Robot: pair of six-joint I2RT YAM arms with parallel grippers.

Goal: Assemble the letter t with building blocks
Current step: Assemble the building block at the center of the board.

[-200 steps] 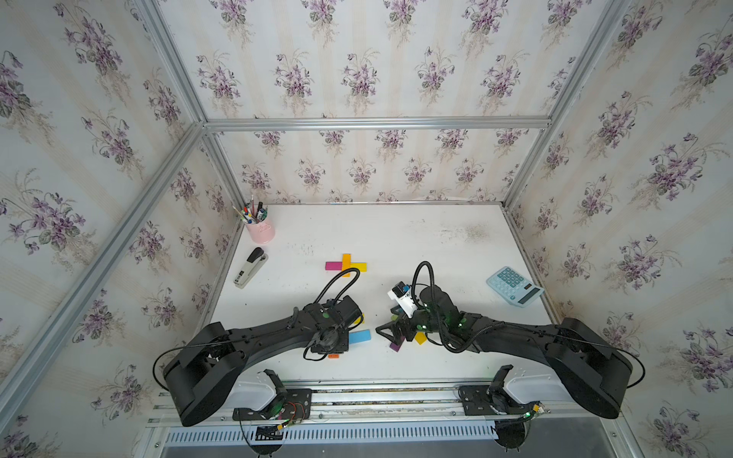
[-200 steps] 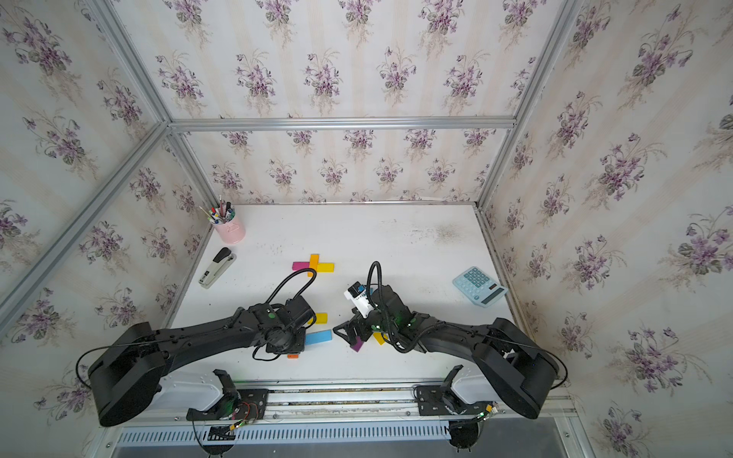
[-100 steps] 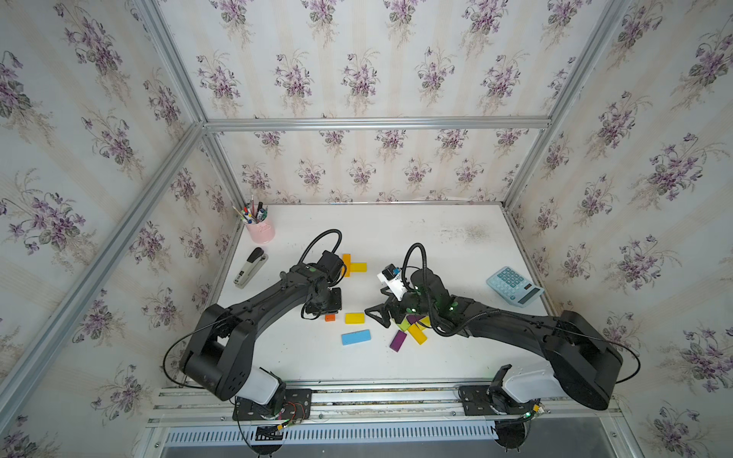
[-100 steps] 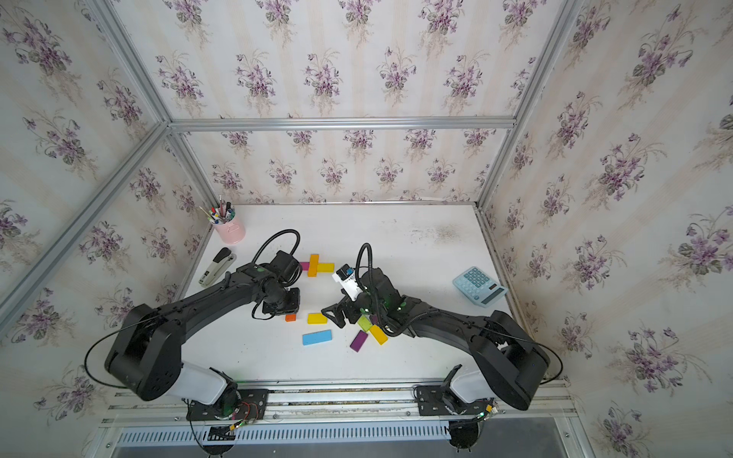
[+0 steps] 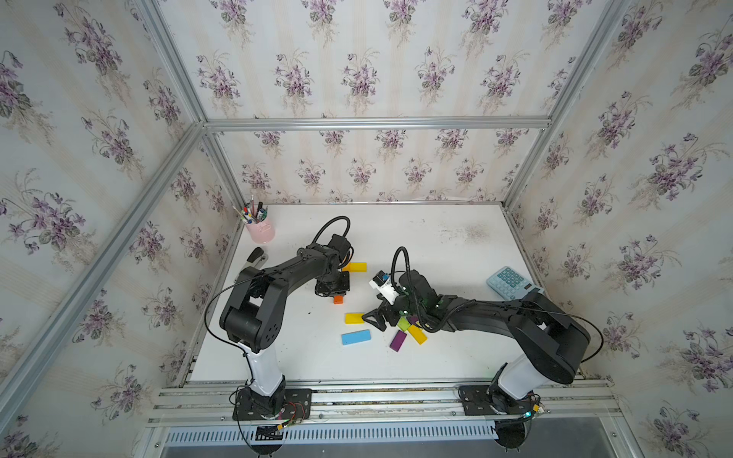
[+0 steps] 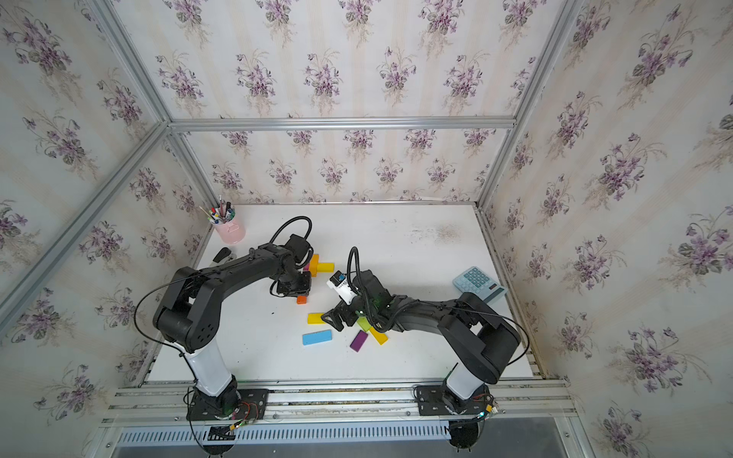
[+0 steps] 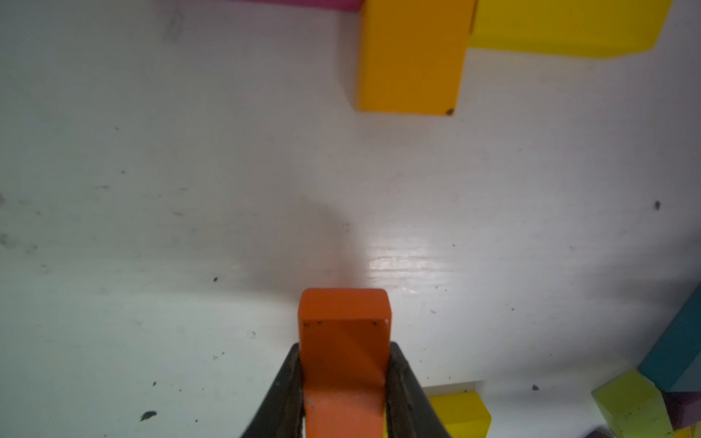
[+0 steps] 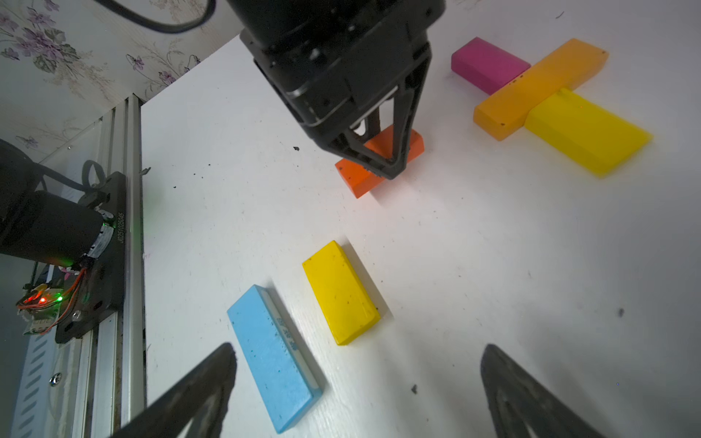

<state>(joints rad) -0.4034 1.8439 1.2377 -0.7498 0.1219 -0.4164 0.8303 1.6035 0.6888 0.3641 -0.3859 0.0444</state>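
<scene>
The left gripper [image 8: 383,167] stands clamped across an orange block [image 8: 354,176] at mid-table, just near of three blocks already joined on the white table [image 5: 436,246]: a magenta block [image 8: 487,64] and a long yellow block [image 8: 584,132] butt against either side of an amber block [image 8: 538,87]. Whether the orange block touches the table cannot be told. To its right the right gripper [image 8: 358,350], jaws wide apart and holding nothing, hovers over the loose pieces. A short yellow block [image 5: 354,318] and a light blue block [image 5: 356,337] lie just before it, while a lime block [image 5: 404,324], a purple block [image 5: 398,341] and a slanted yellow block [image 5: 416,334] lie beside its wrist. The right wrist view shows faint lettering along the light blue block's pale edge and a serial number on the left arm's base [image 8: 113,242], neither readable. A pink cup [image 5: 261,232] in the far left corner holds pens and markers. A grey-black stapler [image 5: 254,257] lies just near of it, and a pale blue calculator [image 5: 509,282] sits at the right edge, its key legends too small to read. The magenta block, plain in the right wrist view, is all but hidden behind the left arm in both top views. Only the left wrist view shows a teal block [image 7: 679,349] beside the lime one.
</scene>
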